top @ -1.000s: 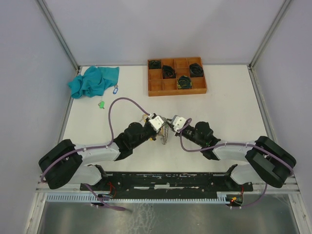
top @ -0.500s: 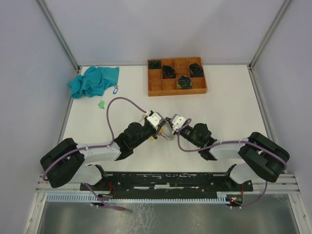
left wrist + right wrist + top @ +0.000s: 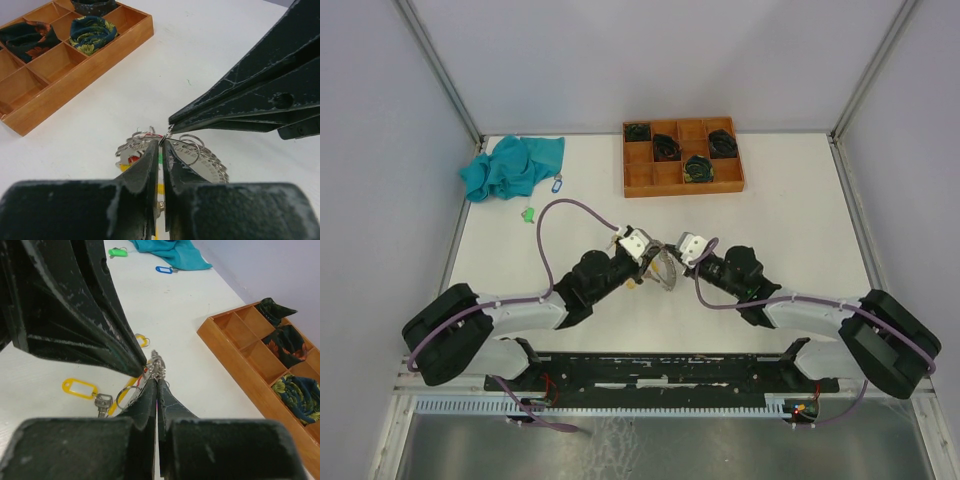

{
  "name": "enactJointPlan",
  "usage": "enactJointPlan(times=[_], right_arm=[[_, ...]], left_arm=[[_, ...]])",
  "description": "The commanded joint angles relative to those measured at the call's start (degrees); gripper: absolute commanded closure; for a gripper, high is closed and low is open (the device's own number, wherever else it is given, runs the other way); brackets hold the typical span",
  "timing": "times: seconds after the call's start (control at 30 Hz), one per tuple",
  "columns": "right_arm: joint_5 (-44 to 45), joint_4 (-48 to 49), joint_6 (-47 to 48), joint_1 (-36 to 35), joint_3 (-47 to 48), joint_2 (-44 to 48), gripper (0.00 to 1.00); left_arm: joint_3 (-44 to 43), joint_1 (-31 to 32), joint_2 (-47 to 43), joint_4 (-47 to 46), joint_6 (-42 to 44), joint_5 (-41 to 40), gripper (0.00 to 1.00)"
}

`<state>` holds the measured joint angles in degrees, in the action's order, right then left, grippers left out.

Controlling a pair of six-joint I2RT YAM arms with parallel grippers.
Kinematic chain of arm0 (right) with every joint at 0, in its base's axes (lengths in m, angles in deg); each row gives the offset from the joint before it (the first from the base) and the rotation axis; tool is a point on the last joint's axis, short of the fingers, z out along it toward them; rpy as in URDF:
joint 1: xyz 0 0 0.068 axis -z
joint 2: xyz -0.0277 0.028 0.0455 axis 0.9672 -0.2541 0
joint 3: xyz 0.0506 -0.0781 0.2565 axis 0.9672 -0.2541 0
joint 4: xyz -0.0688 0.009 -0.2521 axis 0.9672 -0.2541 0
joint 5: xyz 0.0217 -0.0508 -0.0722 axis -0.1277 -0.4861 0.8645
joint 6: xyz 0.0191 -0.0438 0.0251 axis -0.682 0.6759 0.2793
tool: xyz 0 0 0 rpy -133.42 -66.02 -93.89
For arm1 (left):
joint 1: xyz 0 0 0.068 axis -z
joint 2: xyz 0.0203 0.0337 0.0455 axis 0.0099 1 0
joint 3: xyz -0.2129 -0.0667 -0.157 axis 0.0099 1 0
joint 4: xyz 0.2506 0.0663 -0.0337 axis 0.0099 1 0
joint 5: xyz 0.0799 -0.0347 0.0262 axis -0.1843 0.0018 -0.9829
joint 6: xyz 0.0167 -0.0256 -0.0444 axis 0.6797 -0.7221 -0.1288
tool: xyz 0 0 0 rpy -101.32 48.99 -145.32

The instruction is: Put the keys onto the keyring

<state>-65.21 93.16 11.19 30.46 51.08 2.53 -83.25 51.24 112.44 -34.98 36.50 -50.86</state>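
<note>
A bunch of metal rings and tags, the keyring (image 3: 666,270), hangs between my two grippers at mid table. My left gripper (image 3: 651,257) is shut on it, its jaws pinching a ring (image 3: 162,142). My right gripper (image 3: 674,256) is shut on the same bunch (image 3: 157,366) from the other side, tips nearly touching the left ones. A yellow-tagged key (image 3: 80,388) lies on the table beside the bunch. A second yellow tag (image 3: 141,340) lies just beyond. A green-tagged key (image 3: 529,214) and a blue-tagged key (image 3: 557,184) lie far left.
A wooden compartment tray (image 3: 640,180) with black coiled bundles stands at the back centre. A teal cloth (image 3: 512,165) is crumpled at the back left by the blue and green keys. Grey walls close the table's sides.
The right arm has swung its elbow out to the right. The left gripper stays shut on the keyring, and the right has now closed on it too.
</note>
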Motion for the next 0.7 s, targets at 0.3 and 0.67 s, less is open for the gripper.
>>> enactJointPlan(times=[0.3,0.67], right_arm=[[-10.7,-9.1,-2.2,4.8,5.0,2.7,0.99],[-12.9,-11.5,-0.3,4.9,6.1,2.6,0.99]], left_arm=[[2.9,-10.0,-4.2,-7.5,-3.3,24.2,0.66],[1.7,-10.3,-1.4,-5.1,0.9,28.8,0.61]])
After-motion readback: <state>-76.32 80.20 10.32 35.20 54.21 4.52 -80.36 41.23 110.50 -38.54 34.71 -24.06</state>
